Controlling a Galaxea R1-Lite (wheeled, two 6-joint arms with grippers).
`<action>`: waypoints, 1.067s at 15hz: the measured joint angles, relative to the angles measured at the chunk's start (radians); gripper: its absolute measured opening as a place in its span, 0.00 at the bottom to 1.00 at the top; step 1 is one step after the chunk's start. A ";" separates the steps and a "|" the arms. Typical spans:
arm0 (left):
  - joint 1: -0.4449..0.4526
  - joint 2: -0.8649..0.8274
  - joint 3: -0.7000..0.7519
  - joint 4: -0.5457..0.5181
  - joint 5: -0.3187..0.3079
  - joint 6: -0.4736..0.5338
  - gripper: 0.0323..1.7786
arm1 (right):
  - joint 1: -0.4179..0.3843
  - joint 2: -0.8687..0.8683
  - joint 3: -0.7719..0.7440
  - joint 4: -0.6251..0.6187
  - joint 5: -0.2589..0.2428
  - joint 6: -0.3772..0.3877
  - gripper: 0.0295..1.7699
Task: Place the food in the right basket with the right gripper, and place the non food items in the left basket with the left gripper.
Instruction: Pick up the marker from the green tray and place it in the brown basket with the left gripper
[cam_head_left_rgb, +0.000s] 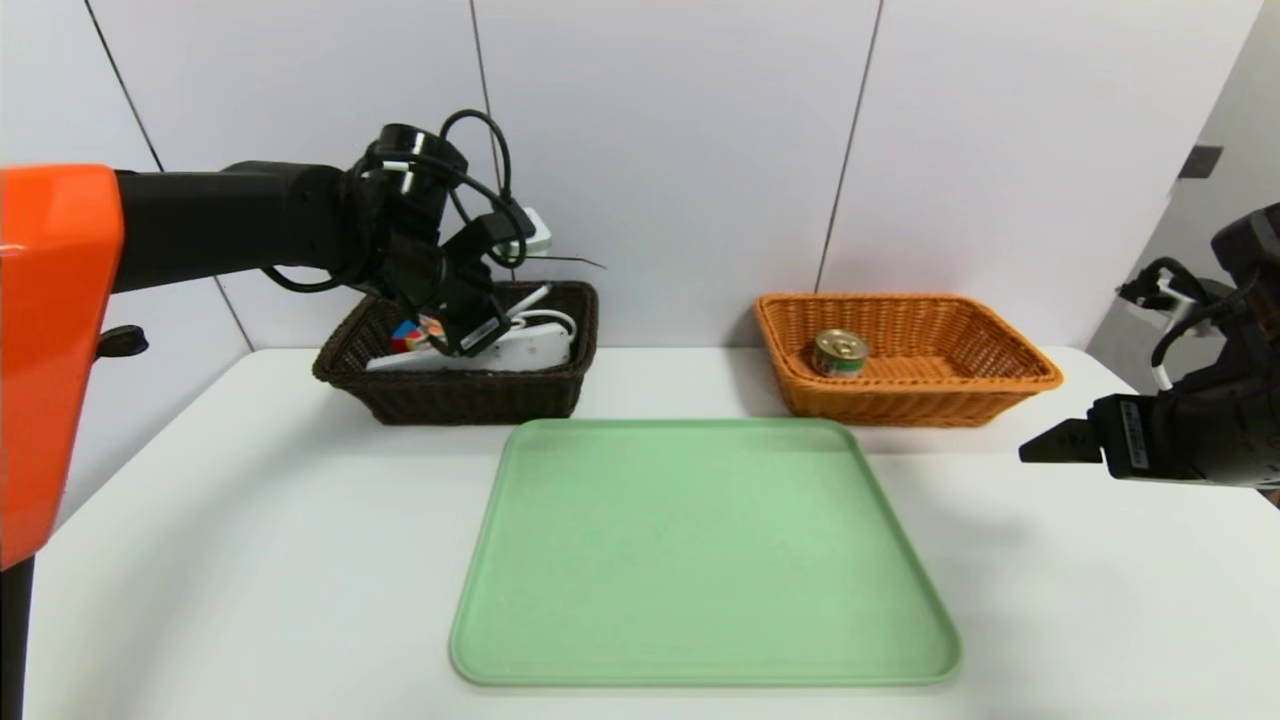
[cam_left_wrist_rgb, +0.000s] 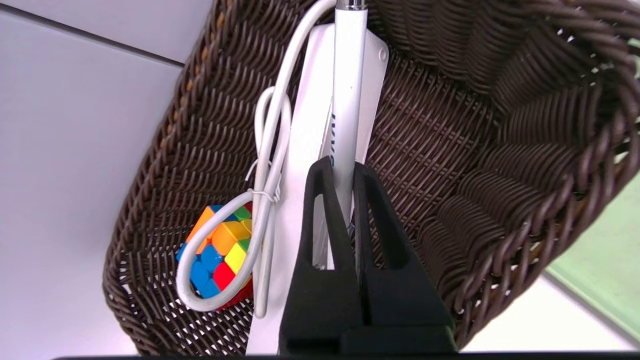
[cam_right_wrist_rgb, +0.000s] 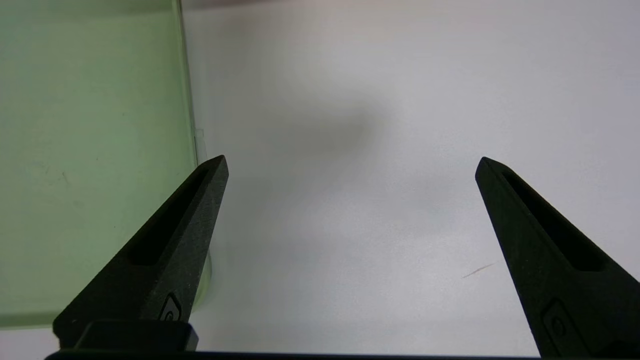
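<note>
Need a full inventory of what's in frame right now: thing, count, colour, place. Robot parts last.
tin can: 1, gold lid, green-and-white label, inside the orange basket.
puzzle cube: 1, multicoloured, in the dark brown basket.
power strip: 1, white with looped cord, lying in the dark brown basket.
pen: 1, white, clamped in the left gripper over the power strip.
dark brown basket: 1, woven, far left of the table.
orange basket: 1, woven, far right of the table.
tray: 1, light green, table centre, nothing on it.
table: 1, white.
left gripper: 1, black, shut on the pen inside the dark brown basket.
right gripper: 1, black, open, above the table beside the tray.
</note>
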 joint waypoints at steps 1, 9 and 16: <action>0.000 0.006 0.000 0.000 0.000 0.000 0.02 | 0.000 0.000 0.000 0.000 0.000 0.000 0.97; 0.005 0.052 -0.004 -0.009 0.002 0.015 0.02 | -0.004 0.005 -0.007 -0.001 -0.001 -0.014 0.97; 0.021 0.083 -0.006 -0.024 0.006 0.022 0.02 | -0.005 0.013 -0.015 0.000 0.000 -0.017 0.97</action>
